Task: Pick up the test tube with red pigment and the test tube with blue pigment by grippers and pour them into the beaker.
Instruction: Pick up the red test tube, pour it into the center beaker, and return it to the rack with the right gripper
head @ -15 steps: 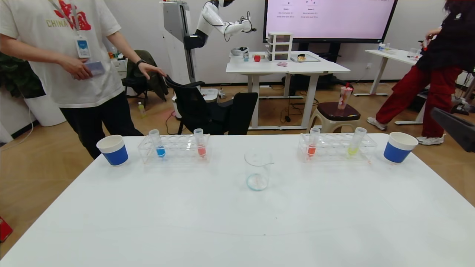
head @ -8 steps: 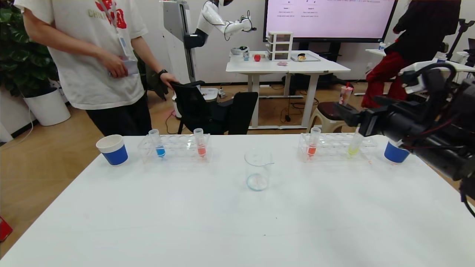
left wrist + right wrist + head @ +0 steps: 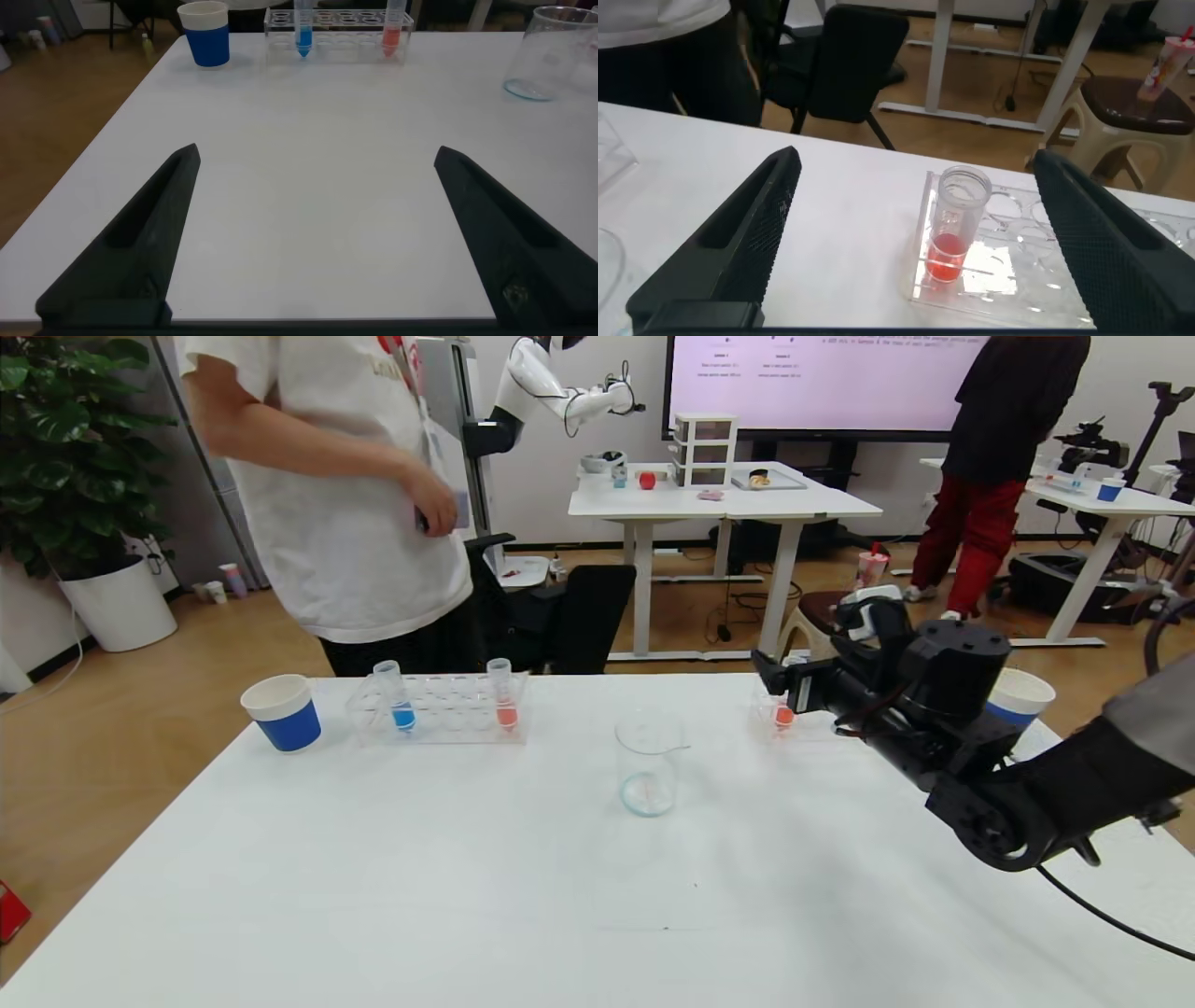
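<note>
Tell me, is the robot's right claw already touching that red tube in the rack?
Apart. In the right wrist view, the right gripper is wide open, and the test tube with red pigment stands in its rack with clear table showing between it and the left finger, and the rack between it and the right one.

We note a white table [image 3: 373,896] bearing two blue-banded paper cups [image 3: 283,711] [image 3: 1018,698], a clear tube rack [image 3: 448,714], and a salmon-red tube [image 3: 504,695].

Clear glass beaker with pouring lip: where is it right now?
In the head view the clear glass beaker stands mid-table, nearer the robot than both racks, between the left clear plastic rack and the right claw, untouched.
</note>
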Controlling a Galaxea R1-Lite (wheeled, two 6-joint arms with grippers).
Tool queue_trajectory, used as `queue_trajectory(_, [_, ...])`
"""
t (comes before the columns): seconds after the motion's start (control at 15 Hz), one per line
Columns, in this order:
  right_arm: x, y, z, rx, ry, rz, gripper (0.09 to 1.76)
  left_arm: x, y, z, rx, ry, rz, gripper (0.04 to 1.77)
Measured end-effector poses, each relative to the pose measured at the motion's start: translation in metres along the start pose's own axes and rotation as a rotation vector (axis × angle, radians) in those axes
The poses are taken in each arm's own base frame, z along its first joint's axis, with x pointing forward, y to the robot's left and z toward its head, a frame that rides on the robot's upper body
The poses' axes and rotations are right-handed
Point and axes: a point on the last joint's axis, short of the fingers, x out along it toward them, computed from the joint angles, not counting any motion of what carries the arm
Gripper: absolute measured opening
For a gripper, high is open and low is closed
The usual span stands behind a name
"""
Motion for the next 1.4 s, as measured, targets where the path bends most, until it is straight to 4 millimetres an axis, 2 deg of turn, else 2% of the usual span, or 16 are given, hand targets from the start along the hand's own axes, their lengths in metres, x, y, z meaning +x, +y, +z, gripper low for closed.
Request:
queue_trajectory(0.2, [0.026,-0.008,-0.022,0.0,0.011,-0.037,1.73,0.0,0.0,0.0,0.0,0.0,0.0,1.75])
queue_trajectory(0.53, [0.059,-0.016,-0.045,0.041,-0.003,-0.107,1.73,0.0,0.0,0.0,0.0,0.0,0.0,1.75])
queue_trajectory(0.8, [0.067,-0.016,-0.058,0.041,0.015,-0.108,1.73,0.0,0.0,0.0,0.0,0.0,0.0,1.75])
queue_trajectory(1.07, [0.067,-0.014,-0.062,0.04,0.022,-0.106,1.73,0.0,0.0,0.0,0.0,0.0,0.0,1.75])
queue_trajectory(1.13, [0.067,-0.014,-0.062,0.04,0.019,-0.105,1.6,0.0,0.0,0.0,0.0,0.0,0.0,1.75])
queue_trajectory(1.2, [0.067,-0.013,-0.062,0.04,0.015,-0.104,1.32,0.0,0.0,0.0,0.0,0.0,0.0,1.75])
queue_trajectory(1.33, [0.066,-0.013,-0.061,0.042,0.009,-0.105,0.49,0.0,0.0,0.0,0.0,0.0,0.0,1.75])
queue_trajectory(1.4, [0.065,-0.011,-0.059,0.042,-0.002,-0.103,0.36,0.0,0.0,0.0,0.0,0.0,-0.001,1.75])
